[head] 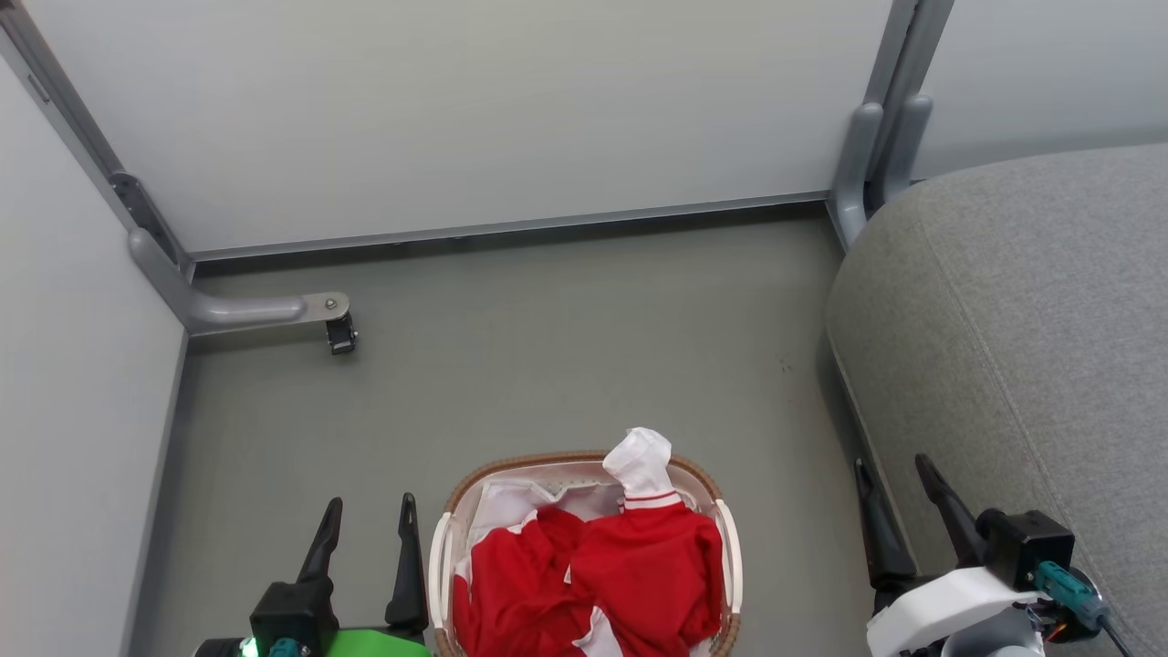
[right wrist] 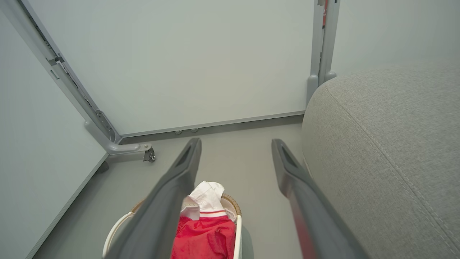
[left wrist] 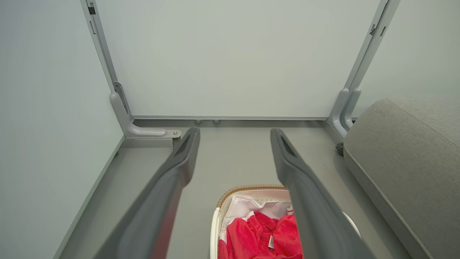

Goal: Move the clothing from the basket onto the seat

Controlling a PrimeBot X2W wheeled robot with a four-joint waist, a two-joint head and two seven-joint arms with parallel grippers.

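Twice over, hovering spread wide and pinching nothing: poising left gripper (head: pixel 371 500) just beside the basket (head: pixel 511 463), right gripper (head: pixel 891 462) near the seat (head: pixel 1022 319); leaving the clothing (head: pixel 630 566) heaped inside the basket, untouched.

Grey floor (head: pixel 566 347) beneath basket (head: pixel 440 570) and seat (head: pixel 1022 347)

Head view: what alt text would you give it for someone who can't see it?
Red sports clothing with white trim lies heaped in an oval white plastic basket with a brown woven rim on a grey floor. The robot's open left gripper and open right gripper flank it, empty; a large grey fabric seat stands at right.
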